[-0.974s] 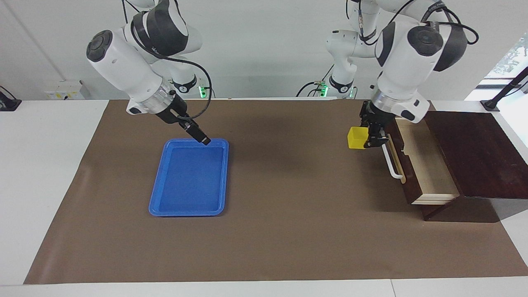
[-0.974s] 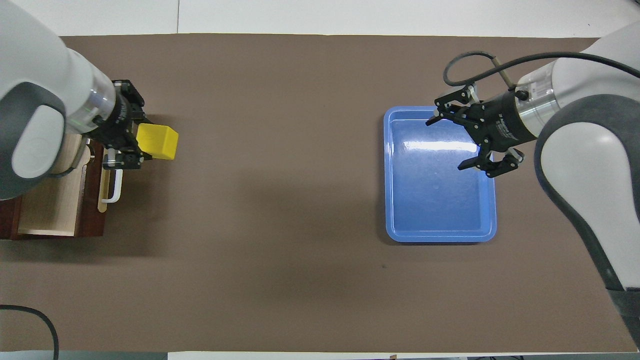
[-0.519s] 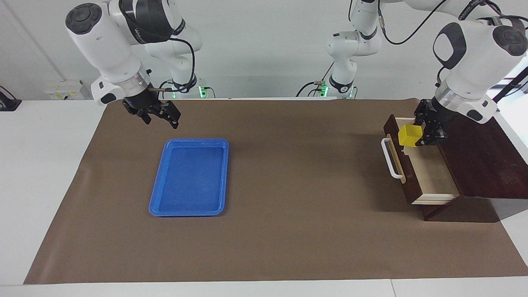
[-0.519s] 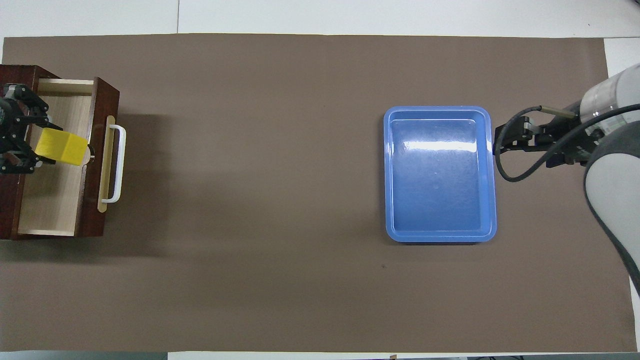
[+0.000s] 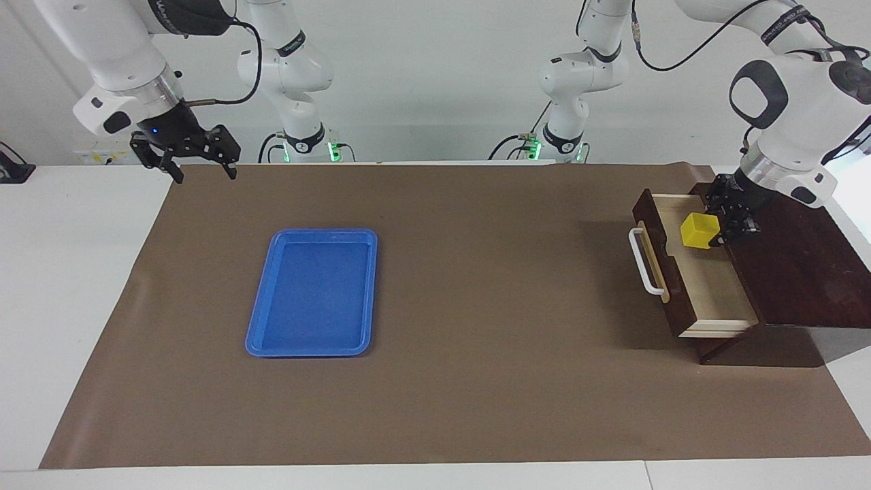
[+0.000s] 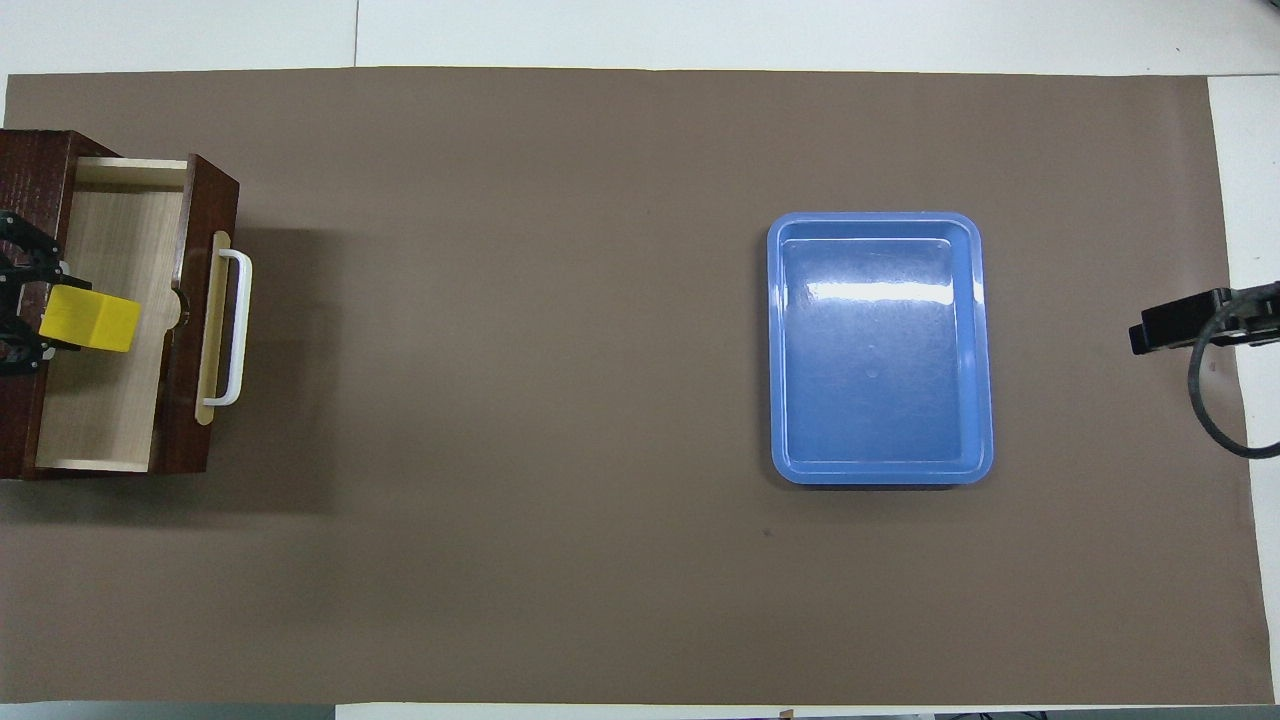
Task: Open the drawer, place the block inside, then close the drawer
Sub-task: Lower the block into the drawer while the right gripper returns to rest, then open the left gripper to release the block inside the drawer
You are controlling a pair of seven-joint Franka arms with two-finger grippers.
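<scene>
From the facing view, we see the left gripper (image 5: 722, 228) holding the block (image 5: 699, 231) in its fingers over the open drawer (image 5: 708, 286), at the end nearer the robots. A second ago the block hung outside the drawer's front, by the handle (image 5: 645, 261); now it is above the pale interior and lower, so we judge release is next, then closing. The right gripper (image 5: 199, 167), fingers spread and empty, has drawn up and away from the tray (image 5: 262, 333) to the table's (image 5: 476, 381) right-arm end. From overhead, we see the block (image 6: 88, 320) over the drawer (image 6: 100, 420), close to the box's mouth, the left gripper (image 6: 30, 318) mostly cut off. Only a tip of the right gripper (image 6: 1190, 318) shows, well apart from the tray (image 6: 985, 400).
</scene>
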